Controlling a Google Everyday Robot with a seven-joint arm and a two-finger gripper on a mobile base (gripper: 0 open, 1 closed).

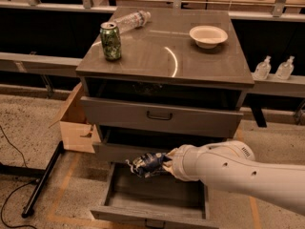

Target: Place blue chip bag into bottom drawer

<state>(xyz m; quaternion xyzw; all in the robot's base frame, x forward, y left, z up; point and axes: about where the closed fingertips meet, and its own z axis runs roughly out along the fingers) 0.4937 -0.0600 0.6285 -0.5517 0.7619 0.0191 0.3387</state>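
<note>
Gripper (165, 162) sits at the end of the white arm (238, 171), which reaches in from the lower right, and it is pinched on the blue chip bag (146, 165). The bag sticks out to the left of the gripper, crumpled, with its right end caught at the gripper and its left end free. Bag and gripper hang in the air above the bottom drawer (143, 198), over the back part of its bare grey floor, and the bag is not touching that floor. The drawer is pulled well out towards the camera.

Just behind the bag is the front of the middle drawer (119, 151), and above that is the top drawer (200, 120) with its dark bar handle.

On the cabinet top (162, 63), a green can (110, 41) stands upright near the left edge. A clear plastic bottle (132, 19) lies on its side behind the can, and a white bowl (208, 36) sits towards the right rear.

A cardboard box (75, 128) stands on the floor against the cabinet's left side. Two small clear bottles (273, 68) stand on a ledge to the right of the cabinet.
</note>
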